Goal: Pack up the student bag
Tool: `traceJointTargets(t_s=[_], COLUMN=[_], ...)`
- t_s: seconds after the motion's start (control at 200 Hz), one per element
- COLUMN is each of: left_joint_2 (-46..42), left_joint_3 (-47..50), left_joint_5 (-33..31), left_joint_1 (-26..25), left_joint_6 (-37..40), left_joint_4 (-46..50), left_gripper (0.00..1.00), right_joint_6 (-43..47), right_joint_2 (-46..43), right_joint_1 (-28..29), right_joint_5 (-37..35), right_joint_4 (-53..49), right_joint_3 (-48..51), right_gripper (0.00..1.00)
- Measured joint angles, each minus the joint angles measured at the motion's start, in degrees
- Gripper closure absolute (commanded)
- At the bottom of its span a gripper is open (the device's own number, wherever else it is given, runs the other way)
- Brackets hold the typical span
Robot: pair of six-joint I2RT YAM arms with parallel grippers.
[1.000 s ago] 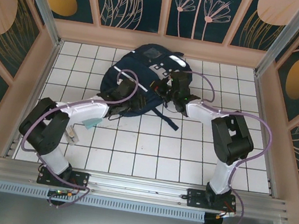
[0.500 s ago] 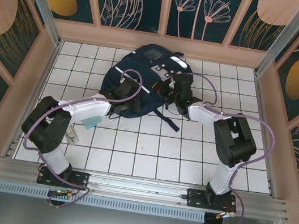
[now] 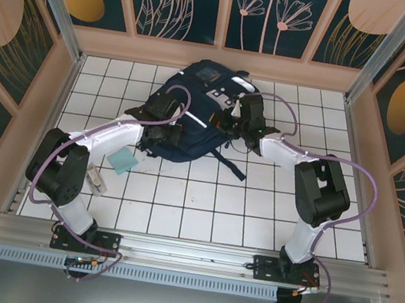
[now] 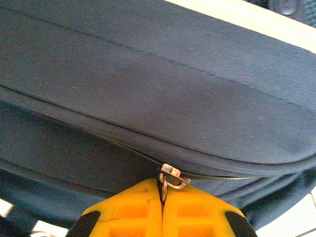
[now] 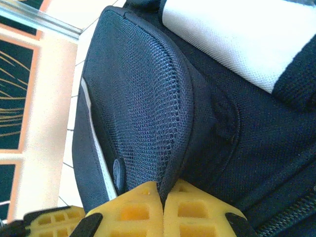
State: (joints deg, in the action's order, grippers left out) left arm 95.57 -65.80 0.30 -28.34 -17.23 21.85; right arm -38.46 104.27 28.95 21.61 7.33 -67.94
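Observation:
The navy student bag (image 3: 199,100) lies at the back middle of the tiled table, front pocket facing up. My left gripper (image 3: 163,119) rests on its left side. In the left wrist view its yellow fingers (image 4: 128,212) are shut on the metal zipper pull (image 4: 171,177) of a closed zip running across the navy fabric (image 4: 163,84). My right gripper (image 3: 237,120) is at the bag's right side. Its fingers (image 5: 197,210) are shut on the dark edge of the mesh side pocket (image 5: 140,98), below a white patch (image 5: 232,39).
A pale teal card (image 3: 123,160) and a small clear item (image 3: 94,178) lie on the tiles left of the bag. A dark strap (image 3: 233,164) trails from the bag toward the front. Pink frame walls (image 3: 55,96) close in the table.
My left gripper has slid up and to the left along the bag's side with the zipper pull. The right gripper has shifted slightly farther back, still pinching the bag.

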Motion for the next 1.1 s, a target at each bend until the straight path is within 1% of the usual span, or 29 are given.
traceJointTargets(t_s=[0.19, 0.26, 0.32, 0.4, 0.465, 0.555, 0.575, 0.585, 0.59, 0.595, 0.605, 0.615, 0.655, 0.675, 0.7, 0.76, 0.836, 0.916, 1.101], left_joint_2=[0.00, 0.00, 0.00, 0.00, 0.00, 0.00, 0.00, 0.00, 0.00, 0.00, 0.00, 0.00, 0.00, 0.00, 0.02, 0.55, 2.71, 6.08, 10.95], left_joint_3=[-1.57, -1.97, -2.03, -2.12, -2.29, -2.36, -2.36, -2.36, -2.36, -2.36, -2.36, -2.36, -2.36, -2.36, -2.36, -2.36, -3.02, -4.63, -9.79], left_joint_5=[-2.99, -2.19, -0.02, 2.10, 3.32, 6.88, 7.91, 8.46, 8.63, 8.83, 9.40, 9.77, 11.37, 11.96, 12.70, 14.05, 15.65, 16.96, 17.90], left_joint_1=[2.89, 2.95, 2.82, 1.27, -1.03, -4.26, -4.79, -5.07, -5.16, -5.25, -5.53, -5.73, -6.60, -6.95, -7.41, -8.26, -9.05, -9.73, -11.58], left_joint_6=[2.69, 3.17, 3.48, 3.43, 2.99, 0.39, -0.52, -0.98, -1.03, -1.14, -1.75, -2.21, -4.11, -4.94, -6.12, -9.09, -12.61, -15.69, -19.12], left_joint_4=[1.46, 1.55, 1.55, 1.53, 1.44, -0.20, -0.74, -1.18, -1.22, -1.31, -1.77, -1.99, -3.28, -3.80, -4.24, -5.79, -7.89, -9.62, -11.72], left_gripper=[1.00, 1.00, 1.00, 1.00, 1.00, 1.00, 1.00, 1.00, 1.00, 1.00, 1.00, 1.00, 1.00, 1.00, 1.00, 1.00, 1.00, 1.00, 1.00], right_joint_6=[3.61, 3.76, 3.98, 4.11, 4.15, 4.28, 4.26, 4.26, 4.24, 4.24, 4.11, 4.09, 3.78, 3.30, 3.43, 2.71, 1.38, 0.00, -2.86], right_joint_2=[0.00, 0.00, 0.00, 0.00, 0.00, 0.02, 0.02, 0.02, 0.02, 0.02, 0.02, 0.02, 0.02, -0.04, -0.11, -0.98, -3.82, -8.20, -18.69], right_joint_1=[-0.50, -1.31, -2.19, -3.45, -4.94, -7.45, -8.02, -8.28, -8.37, -8.46, -8.70, -8.94, -9.62, -9.88, -10.16, -10.75, -11.08, -11.08, -11.06], right_joint_5=[0.37, 0.79, 1.01, 1.03, 1.01, 0.98, 0.98, 0.98, 0.98, 0.98, 0.98, 0.98, 0.76, 0.17, -0.28, -1.64, -2.93, -4.39, -5.46], right_joint_4=[-2.93, -3.37, -3.80, -4.63, -5.33, -6.84, -7.04, -7.19, -7.21, -7.23, -7.34, -7.37, -7.15, -6.82, -6.47, -5.60, -5.05, -5.03, -5.20], right_joint_3=[-0.83, -0.83, -0.85, -1.09, -1.42, -2.29, -2.49, -2.62, -2.67, -2.73, -2.84, -2.95, -3.10, -3.10, -3.08, -2.10, 0.87, 4.72, 12.28], right_gripper=[1.00, 1.00, 1.00, 1.00, 1.00, 1.00, 0.94, 0.92, 0.89, 0.89, 0.84, 0.81, 0.64, 0.57, 0.52, 0.44, 0.39, 0.35, 0.34])
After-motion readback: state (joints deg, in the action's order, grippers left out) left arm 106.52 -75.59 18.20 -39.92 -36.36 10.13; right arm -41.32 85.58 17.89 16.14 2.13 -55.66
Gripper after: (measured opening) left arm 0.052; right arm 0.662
